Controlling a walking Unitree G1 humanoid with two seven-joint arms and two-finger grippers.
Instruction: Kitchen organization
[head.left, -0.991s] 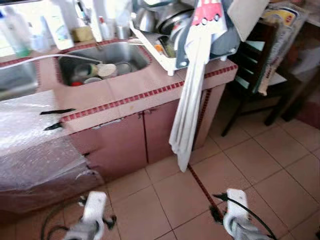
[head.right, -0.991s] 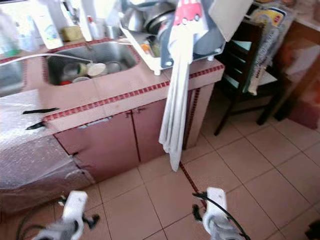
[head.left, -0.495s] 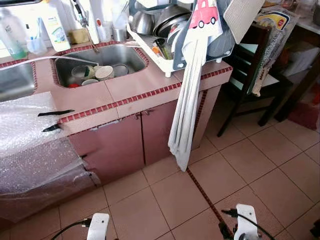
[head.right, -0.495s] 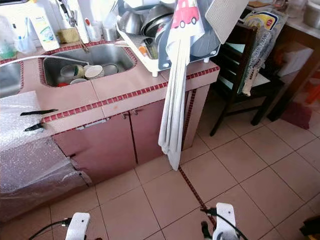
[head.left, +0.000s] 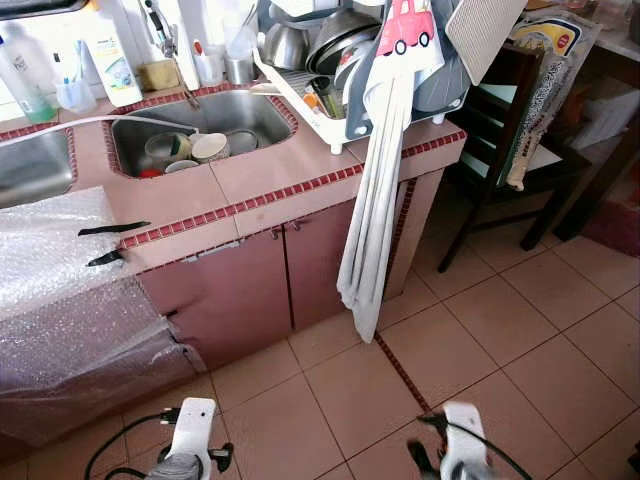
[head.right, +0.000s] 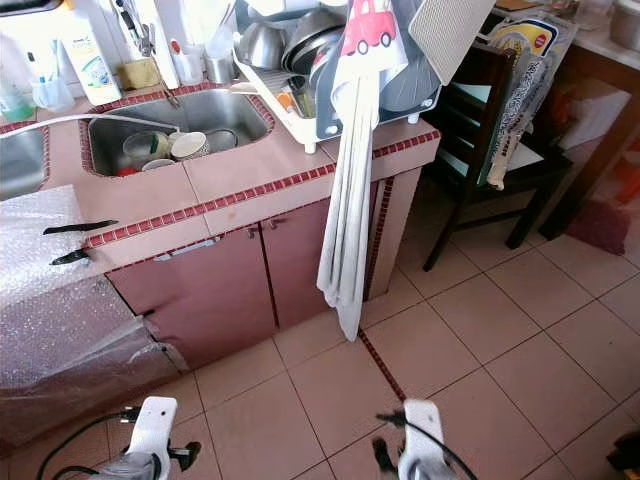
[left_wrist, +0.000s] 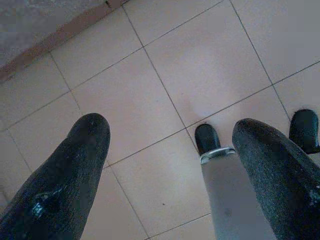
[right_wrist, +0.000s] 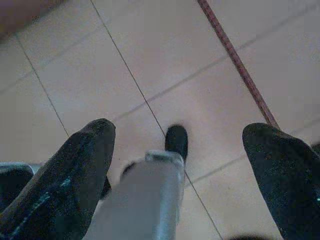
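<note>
Sink: it sat in the pink tiled counter, cups and bowls inside, with the loaded dish rack just beside it.
Left gripper: I had it hanging low over the floor tiles, fingers wide, empty.
Right gripper: same, spread wide, nothing held.
Change: my head view had tilted slightly since a moment before; counter things looked unmoved.
Meaning: I judged I was approaching, not handling.

Counter faced in matt pink tile with red mosaic edging, sink of dull brushed steel, white plastic dish rack holding shiny metal bowls, limp cloth towel, crinkled bubble wrap, smooth satin floor tiles.
</note>
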